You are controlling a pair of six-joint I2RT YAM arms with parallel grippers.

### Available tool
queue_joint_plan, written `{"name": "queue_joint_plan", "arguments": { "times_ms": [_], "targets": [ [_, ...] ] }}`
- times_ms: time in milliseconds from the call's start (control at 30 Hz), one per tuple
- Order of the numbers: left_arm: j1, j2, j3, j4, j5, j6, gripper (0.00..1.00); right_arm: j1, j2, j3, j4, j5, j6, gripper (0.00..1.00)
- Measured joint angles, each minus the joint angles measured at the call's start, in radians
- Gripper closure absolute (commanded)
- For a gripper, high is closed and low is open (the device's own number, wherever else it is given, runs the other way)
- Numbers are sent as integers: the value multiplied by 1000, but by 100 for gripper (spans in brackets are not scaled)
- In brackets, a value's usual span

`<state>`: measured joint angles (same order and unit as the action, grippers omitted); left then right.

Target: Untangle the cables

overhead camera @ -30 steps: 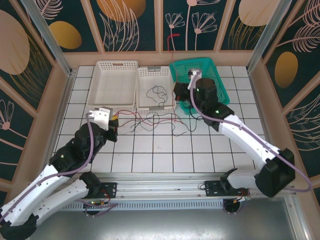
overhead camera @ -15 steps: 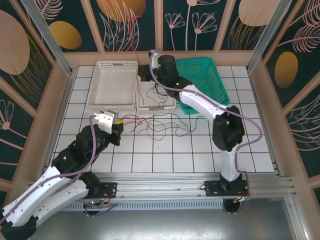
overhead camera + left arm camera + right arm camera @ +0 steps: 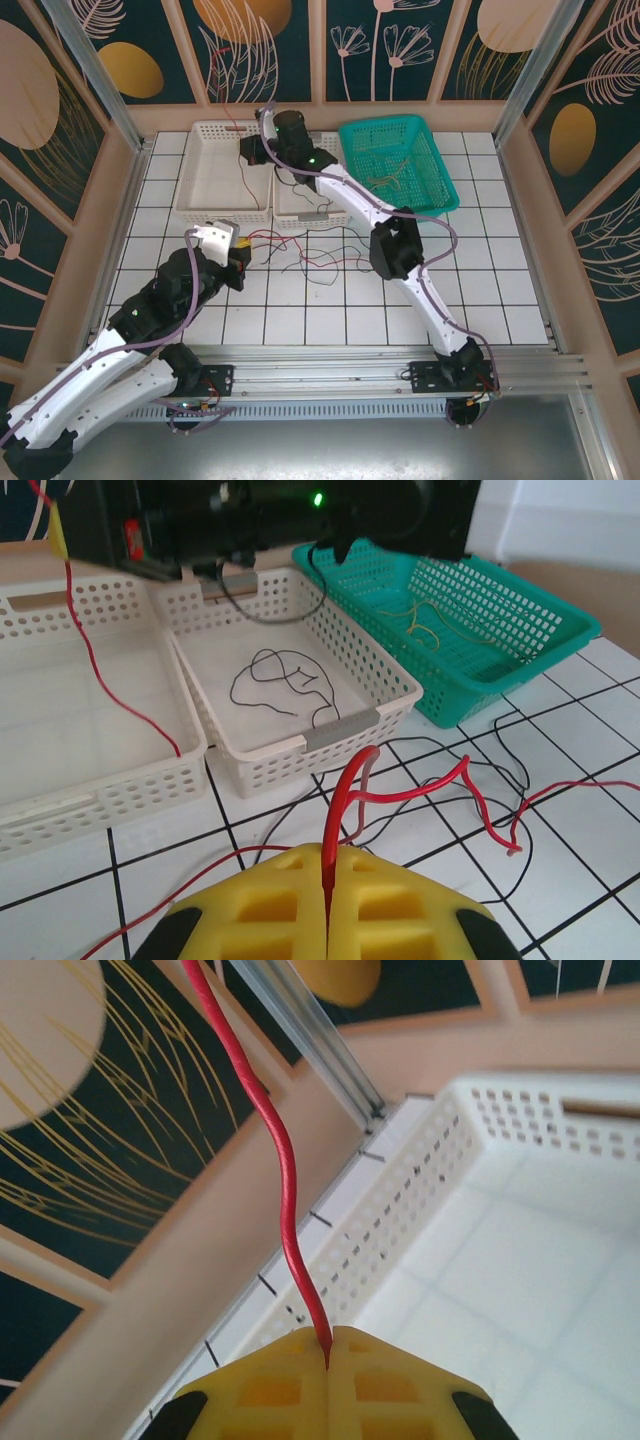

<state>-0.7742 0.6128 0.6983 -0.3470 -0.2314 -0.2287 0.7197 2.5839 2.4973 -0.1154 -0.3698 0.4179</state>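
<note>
Cables [image 3: 330, 252] sprawl on your tabletop [image 3: 330, 320] while your left hand [image 3: 328, 865] clamps a red cable [image 3: 345, 790] and your right hand [image 3: 328, 1345] clamps a second red cable [image 3: 283, 1180] over the far-left white basket [image 3: 420, 1200].

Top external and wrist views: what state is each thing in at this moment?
Left tool, shut on an arched red cable.
Right tool, shut on a hanging red cable.
Left white basket, hanging red cable's end dangles into it.
Middle white basket, holds one black cable.
Green basket, holds yellow-olive cables.
Table tangle, red and black cables crossed.
</note>
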Motion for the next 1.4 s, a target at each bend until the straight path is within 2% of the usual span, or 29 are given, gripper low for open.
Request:
{"name": "queue_joint_plan", "arguments": {
  "times_ms": [633,733,1000,1400],
  "targets": [
    [0,9,-2,3,0,0,100,2,138,4,-85,-23,-19,100],
    [0,11,-2,3,0,0,100,5,143,4,-94,-22,-19,94],
    [0,12,-2,3,3,0,100,13,143,34,-122,-19,-26,71],
    [0,14,-2,4,14,0,100,20,128,42,-159,34,-46,60]
  ]
}}
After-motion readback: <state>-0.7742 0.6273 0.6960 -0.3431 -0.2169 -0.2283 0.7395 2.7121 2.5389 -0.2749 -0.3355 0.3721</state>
